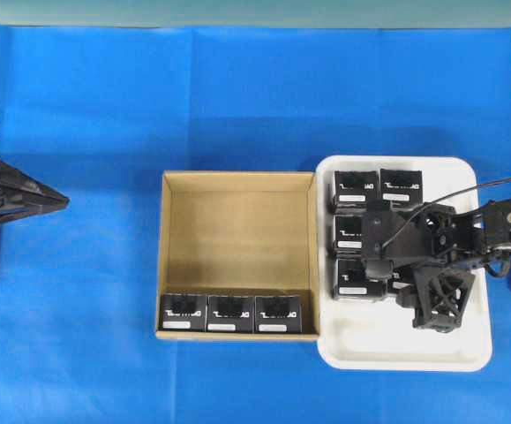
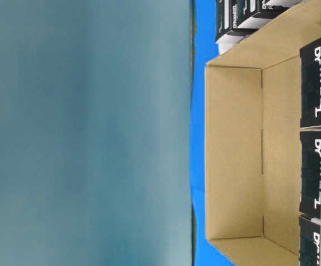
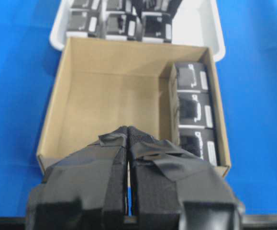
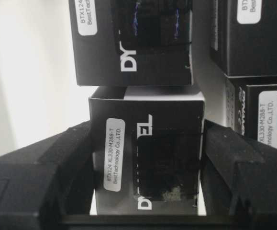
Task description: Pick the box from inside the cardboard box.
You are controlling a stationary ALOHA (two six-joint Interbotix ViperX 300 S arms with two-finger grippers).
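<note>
Cartons fill two places: three small black cartons (image 1: 222, 313) stand in a row along the near wall of the tan cardboard box (image 1: 237, 181), touching one another, while the rest of that box's floor is bare. Just right of it, touching its right wall, sits a white tray (image 1: 467, 353) with more of the same black cartons packed in its far and left part. One of these, the held carton (image 4: 148, 163) with a white label reading BTX124 XL330-M288-T, sits between the fingers of the right gripper (image 4: 145, 191); in the right wrist view both black pads press against its two sides, so the right gripper is clamped on it over the tray. From overhead the right gripper (image 1: 371, 265) covers much of the tray's right column. Well apart at the left edge of the blue table cover (image 1: 78, 106), the left gripper (image 3: 128, 143) points toward the cardboard box, its taped fingers pressed together with nothing between them.
</note>
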